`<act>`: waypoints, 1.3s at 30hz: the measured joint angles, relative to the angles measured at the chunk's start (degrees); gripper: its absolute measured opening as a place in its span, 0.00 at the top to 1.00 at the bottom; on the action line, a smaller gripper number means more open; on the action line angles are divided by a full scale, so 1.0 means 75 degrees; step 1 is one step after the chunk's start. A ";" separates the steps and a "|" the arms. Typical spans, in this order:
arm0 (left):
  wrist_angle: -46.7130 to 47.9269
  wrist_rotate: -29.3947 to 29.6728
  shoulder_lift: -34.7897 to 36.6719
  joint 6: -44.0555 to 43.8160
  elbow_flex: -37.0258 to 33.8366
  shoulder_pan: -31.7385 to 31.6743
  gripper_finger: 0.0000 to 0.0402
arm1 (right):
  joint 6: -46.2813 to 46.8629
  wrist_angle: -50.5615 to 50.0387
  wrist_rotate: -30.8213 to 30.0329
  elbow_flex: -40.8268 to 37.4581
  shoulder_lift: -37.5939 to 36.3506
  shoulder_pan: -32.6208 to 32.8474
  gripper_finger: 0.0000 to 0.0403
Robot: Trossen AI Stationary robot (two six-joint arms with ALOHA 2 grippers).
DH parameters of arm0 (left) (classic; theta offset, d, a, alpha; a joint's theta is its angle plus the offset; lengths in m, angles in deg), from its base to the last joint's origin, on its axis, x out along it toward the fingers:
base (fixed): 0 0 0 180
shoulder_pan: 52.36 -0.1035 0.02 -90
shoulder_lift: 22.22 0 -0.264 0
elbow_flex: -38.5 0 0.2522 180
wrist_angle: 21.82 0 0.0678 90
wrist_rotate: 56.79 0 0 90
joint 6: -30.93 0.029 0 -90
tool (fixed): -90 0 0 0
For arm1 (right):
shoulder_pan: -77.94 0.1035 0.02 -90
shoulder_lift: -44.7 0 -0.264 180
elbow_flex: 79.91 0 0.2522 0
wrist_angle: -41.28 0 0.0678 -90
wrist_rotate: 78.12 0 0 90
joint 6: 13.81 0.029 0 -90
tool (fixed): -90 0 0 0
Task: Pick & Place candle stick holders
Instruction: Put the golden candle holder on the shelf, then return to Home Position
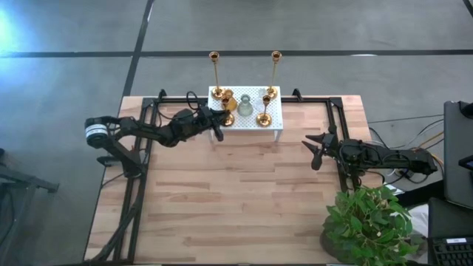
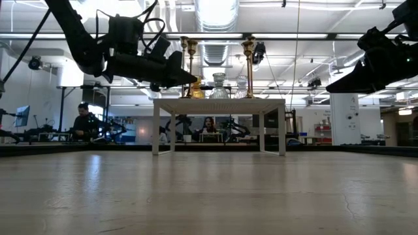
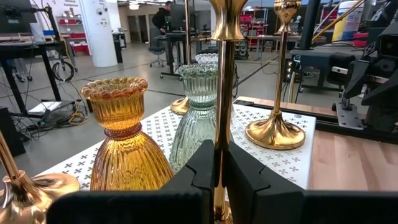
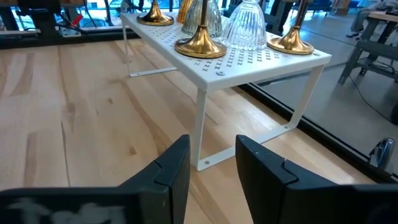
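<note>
A white perforated rack [image 1: 251, 122] stands at the table's far middle. On it are two tall brass sticks [image 1: 215, 74] [image 1: 274, 72], short brass sticks [image 1: 264, 111], an amber glass holder [image 3: 124, 149], a grey-green glass one [image 3: 199, 112] and a clear one [image 4: 249, 25]. My left gripper [image 1: 219, 122] is at the rack's left near corner, shut on a brass stick [image 1: 227, 109]. My right gripper [image 1: 316, 150] hangs open and empty over the table's right side, pointing at the rack. My left gripper [image 3: 222, 155] pinches the brass stick's thin stem [image 3: 223, 121] between its two fingers [image 3: 202, 165], below the cup. The fingers come level from the table's left side and lie across the stem. The stick stands upright. Its base shows beside the fingers, still on the rack.
A potted green plant [image 1: 369, 222] stands at the table's near right corner. Black frame rails [image 1: 140, 170] run along the table's left and right sides. People sit in the room beyond the table [image 2: 83, 121]. The table's near middle is bare wood [image 1: 236, 199].
</note>
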State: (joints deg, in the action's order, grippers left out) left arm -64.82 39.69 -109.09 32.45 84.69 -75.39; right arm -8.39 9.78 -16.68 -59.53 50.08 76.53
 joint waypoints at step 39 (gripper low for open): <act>0.0165 0.0061 -0.0012 -0.0035 0.0000 -0.0015 0.78 | 0.0003 0.0001 0.0000 0.0000 0.0003 0.0001 0.76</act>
State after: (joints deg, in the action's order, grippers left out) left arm -63.58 40.15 -109.18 32.19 84.69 -75.50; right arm -8.37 9.79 -16.68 -59.53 50.10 76.54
